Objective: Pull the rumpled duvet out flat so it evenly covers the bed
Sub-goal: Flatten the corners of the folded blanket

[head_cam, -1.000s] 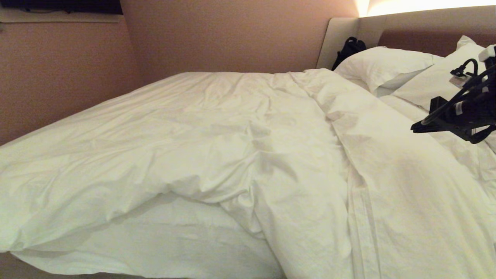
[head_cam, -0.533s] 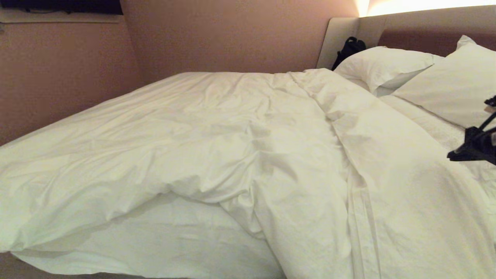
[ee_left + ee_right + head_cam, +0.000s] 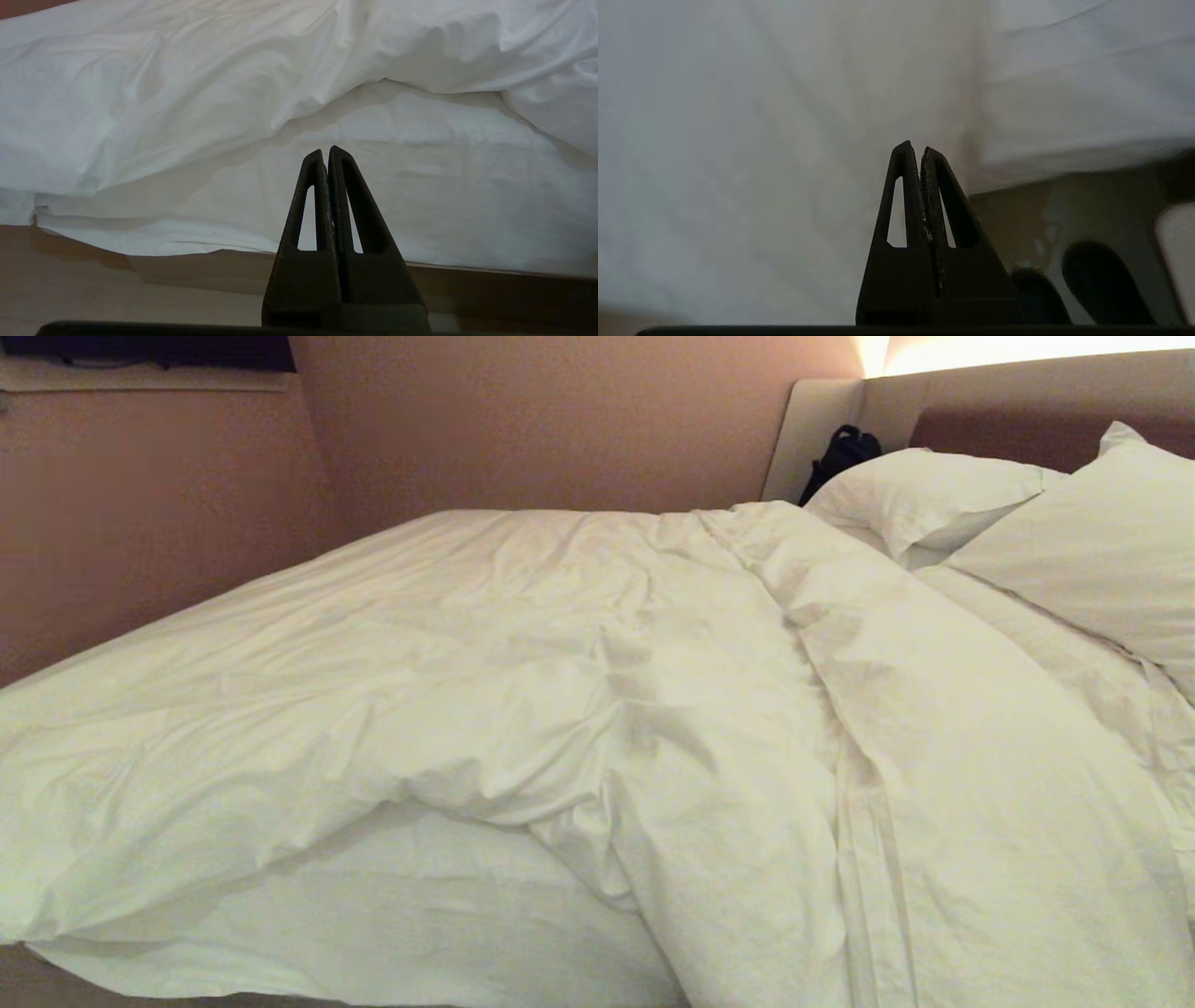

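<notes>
The right gripper point(image 3: 920, 149), clenched and empty, has dropped away beside the bed point(image 3: 822, 420); the duvet point(image 3: 523, 691) lies rumpled, baring near-side sheet point(image 3: 420, 915). Left gripper point(image 3: 325, 151) hangs clenched.

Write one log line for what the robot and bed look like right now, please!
duvet: rumpled, sheet bare at near edge | left gripper: shut, empty, by bed edge | right gripper: shut, empty, near white fabric
</notes>
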Motion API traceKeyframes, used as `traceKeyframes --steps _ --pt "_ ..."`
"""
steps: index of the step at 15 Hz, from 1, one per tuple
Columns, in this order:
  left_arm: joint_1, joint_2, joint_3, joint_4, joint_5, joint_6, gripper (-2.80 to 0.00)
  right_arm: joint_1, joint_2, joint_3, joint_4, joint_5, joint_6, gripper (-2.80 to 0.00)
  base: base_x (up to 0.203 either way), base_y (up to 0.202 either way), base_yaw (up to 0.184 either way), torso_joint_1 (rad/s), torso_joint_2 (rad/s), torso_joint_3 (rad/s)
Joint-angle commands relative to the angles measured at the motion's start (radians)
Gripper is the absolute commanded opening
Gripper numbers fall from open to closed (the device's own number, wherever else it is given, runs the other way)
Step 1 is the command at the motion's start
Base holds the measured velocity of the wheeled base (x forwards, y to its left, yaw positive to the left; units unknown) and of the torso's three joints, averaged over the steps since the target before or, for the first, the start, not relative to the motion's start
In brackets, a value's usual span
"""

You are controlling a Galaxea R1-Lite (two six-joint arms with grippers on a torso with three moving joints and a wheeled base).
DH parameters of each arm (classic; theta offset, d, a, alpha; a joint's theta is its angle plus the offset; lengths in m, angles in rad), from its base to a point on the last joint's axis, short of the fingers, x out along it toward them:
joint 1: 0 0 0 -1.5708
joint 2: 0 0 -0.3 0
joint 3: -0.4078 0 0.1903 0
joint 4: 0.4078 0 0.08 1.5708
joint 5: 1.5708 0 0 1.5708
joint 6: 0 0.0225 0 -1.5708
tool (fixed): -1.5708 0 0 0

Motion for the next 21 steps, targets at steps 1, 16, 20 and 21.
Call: traceKeyframes --steps 1,16,20,21 --pt "0.0 0.0 0.0 -0.001 0.0 0.0 -2.8 -0.024 0.027 0.052 -0.019 0.483 -0.321 -2.8 0.0 0.0 0.0 0.0 0.0 0.0" --pt "0.0 0.0 0.0 0.0 0.0 0.0 -2.8 -0.258 0.307 0.058 -0.062 0.558 -0.437 -2.8 0.0 0.0 0.0 0.0 0.0 0.0" --pt "0.0 0.0 0.0 -0.001 0.0 0.0 -2.8 -0.278 0.301 0.038 -0.062 0.396 -0.598 -2.8 0.0 0.0 0.0 0.0 0.0 0.0" --pt "0.0 0.0 0.0 0.0 0.0 0.0 -2.8 -0.287 0.307 0.029 -0.061 0.356 -0.621 -2.8 0.0 0.0 0.0 0.0 0.0 0.0"
